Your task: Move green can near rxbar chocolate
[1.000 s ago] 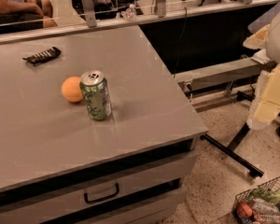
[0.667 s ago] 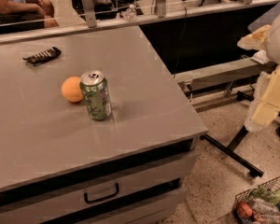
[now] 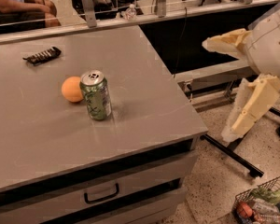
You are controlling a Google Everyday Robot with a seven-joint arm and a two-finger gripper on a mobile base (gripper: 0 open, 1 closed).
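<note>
So the whole thing comes down to where the small green-and-white patterned aluminium can (image 3: 95, 95) sits relative to the robot's cream-coloured two-finger hand (image 3: 219, 90). The hand hangs off the right-hand edge of the grey worktop (image 3: 149, 106), out over the speckled floor and well apart from everything on it. Its two fingers are spread wide with nothing between them. The can stands upright around the middle of the worktop, silver top and pull tab facing up, so its long axis is vertical. From the hand it lies away toward the left of the view, with only bare worktop between them. I'd guess a sideways reach with the fingers straddling the can's body is what the next move needs. The flat dark brown-black snack bar wrapper with pale markings (image 3: 42, 55) lies near the far left corner, long axis running roughly across the view with a slight tilt. So it's farther from the hand than the can is. One catch is the round orange ball (image 3: 72, 88), which sits just beside the can on the bar's side, maybe touching it, I can't tell. Carrying the can that way probably means lifting it over or skirting the ball.
</note>
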